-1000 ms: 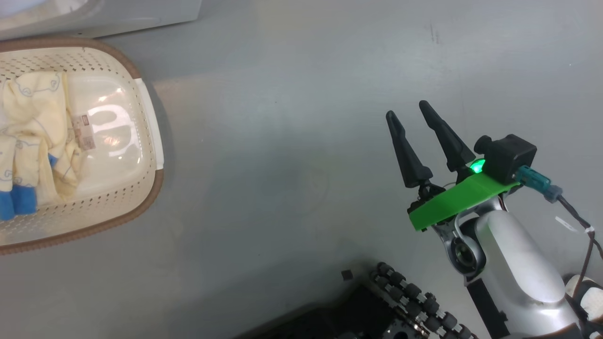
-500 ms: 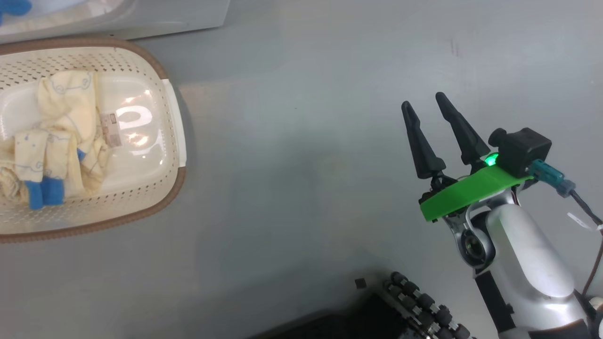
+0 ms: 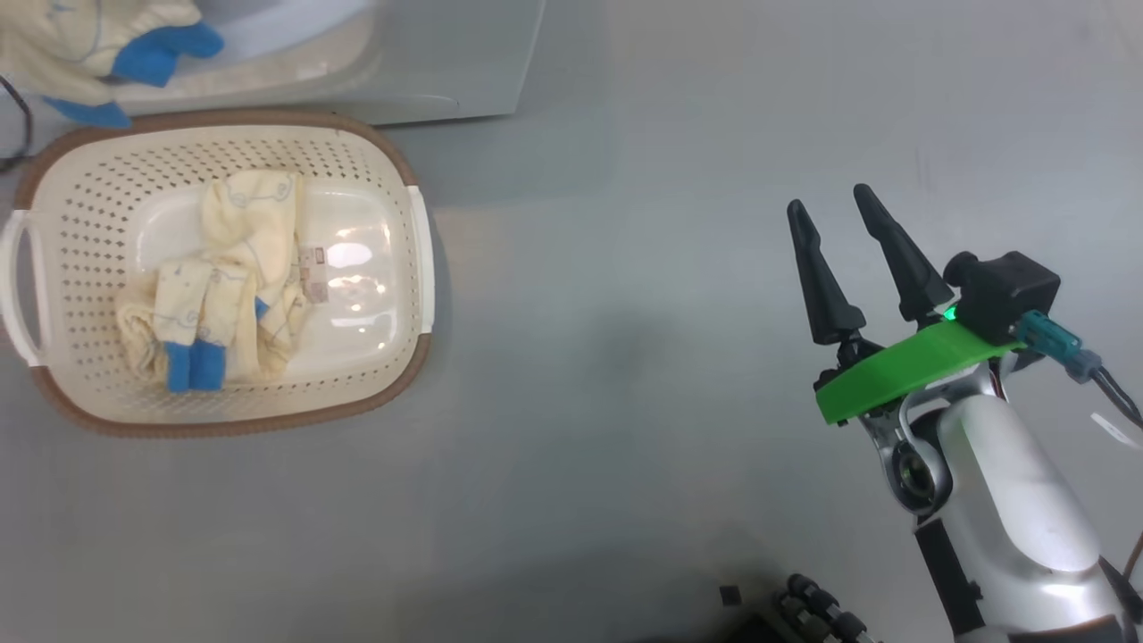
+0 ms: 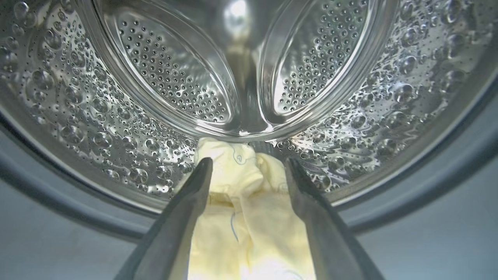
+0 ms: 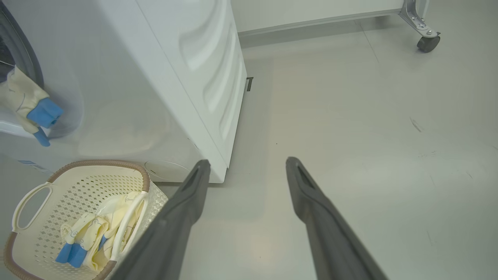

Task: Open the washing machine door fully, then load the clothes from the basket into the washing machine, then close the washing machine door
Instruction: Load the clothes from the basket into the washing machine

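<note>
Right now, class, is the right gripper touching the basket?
Apart. The head view shows a wide stretch of bare floor between the right gripper and the basket.

I saw cream-yellow clothes (image 3: 223, 295) bunched in the basket (image 3: 80, 223) by the washing machine (image 5: 186, 77). Another garment (image 4: 241, 217) hung over its drum (image 4: 78, 116) lip.

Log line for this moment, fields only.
left gripper: open, garment between fingers at drum | right gripper: open, over floor | basket: clothes inside
</note>
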Robot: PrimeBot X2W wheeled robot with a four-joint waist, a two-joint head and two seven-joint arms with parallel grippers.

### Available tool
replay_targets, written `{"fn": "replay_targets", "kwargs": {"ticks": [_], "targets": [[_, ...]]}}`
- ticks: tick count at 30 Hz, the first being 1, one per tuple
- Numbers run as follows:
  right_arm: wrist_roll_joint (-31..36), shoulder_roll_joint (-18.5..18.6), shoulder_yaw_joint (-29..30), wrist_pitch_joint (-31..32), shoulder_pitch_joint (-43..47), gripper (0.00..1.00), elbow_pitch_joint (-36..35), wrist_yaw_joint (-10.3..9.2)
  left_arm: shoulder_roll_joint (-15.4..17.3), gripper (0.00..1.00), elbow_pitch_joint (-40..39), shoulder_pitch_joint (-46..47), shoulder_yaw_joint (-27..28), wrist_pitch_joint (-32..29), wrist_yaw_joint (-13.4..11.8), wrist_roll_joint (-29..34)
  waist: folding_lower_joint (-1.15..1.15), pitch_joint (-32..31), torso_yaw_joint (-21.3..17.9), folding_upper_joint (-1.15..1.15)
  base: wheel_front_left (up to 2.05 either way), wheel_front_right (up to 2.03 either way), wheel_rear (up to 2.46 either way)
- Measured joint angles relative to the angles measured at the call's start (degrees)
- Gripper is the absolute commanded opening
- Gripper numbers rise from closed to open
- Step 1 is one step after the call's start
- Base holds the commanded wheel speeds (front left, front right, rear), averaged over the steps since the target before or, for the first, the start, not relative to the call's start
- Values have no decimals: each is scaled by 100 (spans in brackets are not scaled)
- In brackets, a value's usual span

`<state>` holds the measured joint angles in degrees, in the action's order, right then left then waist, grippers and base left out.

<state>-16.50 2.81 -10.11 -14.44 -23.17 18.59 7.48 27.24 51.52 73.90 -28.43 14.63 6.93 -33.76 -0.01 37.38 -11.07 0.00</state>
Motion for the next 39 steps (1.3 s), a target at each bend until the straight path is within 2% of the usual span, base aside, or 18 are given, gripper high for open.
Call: {"fn": "replay_targets", "kwargs": {"ticks": [4,11,23,34,39], "targets": [[56,1,64,0,133,100,35,0,-97,100,-567,-761,88,0,-53,4,0,-167,182,0,0,0,0],[155,1,134,0,187,100,75,0,-210,100,-1789,-2124,493,0,-434,191,0,-378,411,0,0,0,0],[234,1,163,0,324,100,115,0,-371,100,-3193,-3931,1044,0,-734,704,0,-606,502,0,0,0,0],[248,1,183,0,410,100,152,0,-910,100,-3551,-4652,1557,0,-747,1104,0,-691,500,0,0,0,0],[245,1,142,0,410,100,183,0,-1083,100,-3537,-4866,1734,0,-628,1288,0,-729,476,0,0,0,0]]}}
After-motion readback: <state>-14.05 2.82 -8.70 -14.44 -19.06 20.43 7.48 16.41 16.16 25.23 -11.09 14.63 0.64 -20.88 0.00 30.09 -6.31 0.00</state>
